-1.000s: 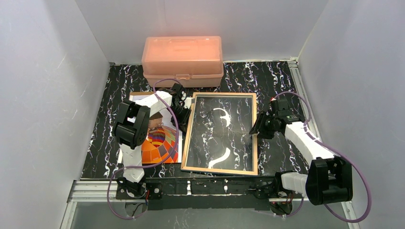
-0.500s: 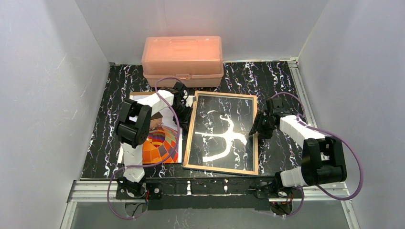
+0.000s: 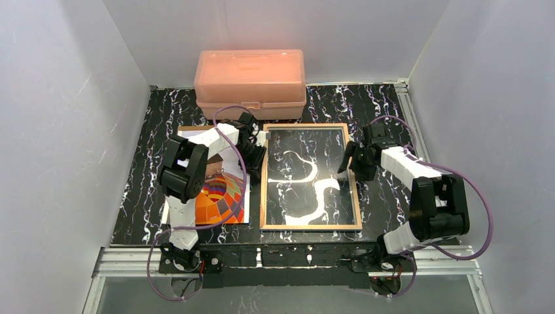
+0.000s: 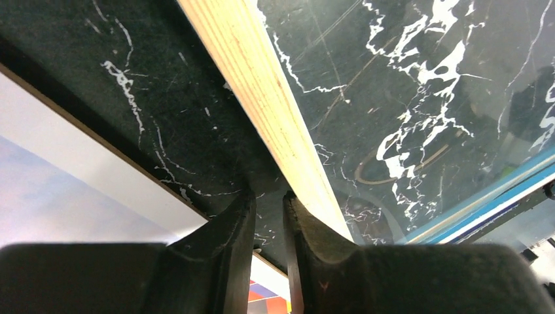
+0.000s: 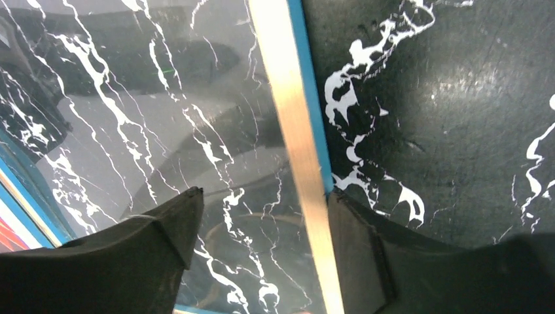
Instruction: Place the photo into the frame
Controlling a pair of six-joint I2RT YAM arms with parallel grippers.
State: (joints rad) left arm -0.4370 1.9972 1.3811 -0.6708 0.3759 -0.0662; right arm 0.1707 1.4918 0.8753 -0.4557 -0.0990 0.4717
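The frame (image 3: 311,226) lies flat mid-table, its tan wooden back edges up and the marble showing through its glass. The photo (image 3: 219,203), an orange-red chequered balloon on blue sky, lies to its left, partly under my left arm. My left gripper (image 3: 254,156) sits at the frame's left edge. In the left wrist view its fingers (image 4: 268,196) stand a narrow gap apart over bare table, the right one against the wooden edge (image 4: 262,85). My right gripper (image 3: 347,160) is open and straddles the right wooden edge (image 5: 288,98), holding nothing (image 5: 265,196).
A salmon-pink plastic box (image 3: 250,82) stands at the back, just beyond the frame's far edge. White walls close in the left, right and back sides. The photo's white border (image 4: 65,157) runs close to my left fingers.
The frame has swung from skewed and tilted to lying square and flat. My right gripper has opened wide off the frame's right edge and shifted farther back. My left jaws parted slightly.
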